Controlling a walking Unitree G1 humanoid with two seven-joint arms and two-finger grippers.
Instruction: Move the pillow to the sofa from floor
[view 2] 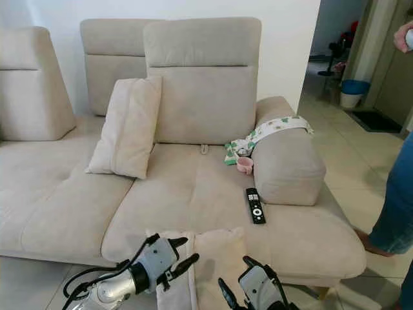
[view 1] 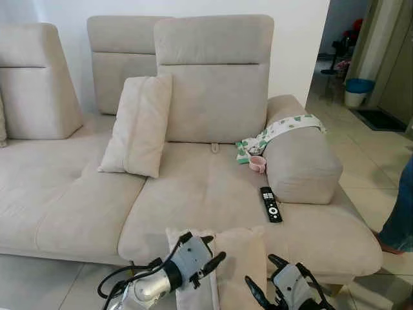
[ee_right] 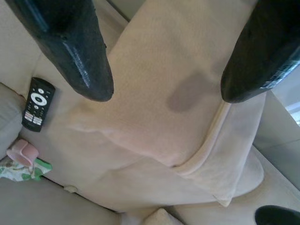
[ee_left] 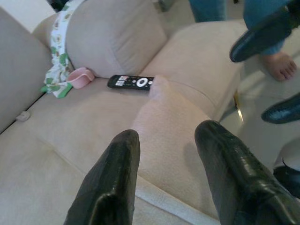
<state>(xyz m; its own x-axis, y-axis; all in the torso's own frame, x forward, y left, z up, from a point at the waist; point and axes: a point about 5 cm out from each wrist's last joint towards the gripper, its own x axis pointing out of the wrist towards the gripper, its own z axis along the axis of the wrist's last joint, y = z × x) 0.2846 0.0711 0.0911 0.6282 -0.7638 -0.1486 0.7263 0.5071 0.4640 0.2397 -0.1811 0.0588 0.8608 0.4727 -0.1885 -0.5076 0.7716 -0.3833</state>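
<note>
Big and beige, the sofa [view 1: 193,194] fills the room in front of the robot, with a white wall behind it and pale floor tiles [view 1: 368,161] to the right. One cushion [view 1: 137,126] stands up against the sofa's back. A black remote control [view 1: 271,204] lies on the seat, near the fat armrest [view 1: 300,161]. A small pink cup [view 1: 257,164] sits by the armrest, next to a white cloth with green spots [view 1: 284,129] that hangs over it. A person's leg in blue jeans [view 1: 401,213] stands on the tiles at the far right.

The pillow [view 1: 235,258] is beige too. It leans at the front edge of the seat, standing on its end, so its long side runs up and down. Its top reaches just over the seat edge and points toward the remote control.

The left gripper [view 1: 208,255] is at the pillow's left side, close to its top. Its fingers [ee_left: 112,183] are spread apart, with the pillow's top showing between them, and they do not squeeze it. The right gripper [view 1: 261,281] is at the pillow's right side, lower down. Its fingers [ee_right: 70,51] are spread wide too, one in front of the pillow and one just off its right edge, not pinching it
</note>
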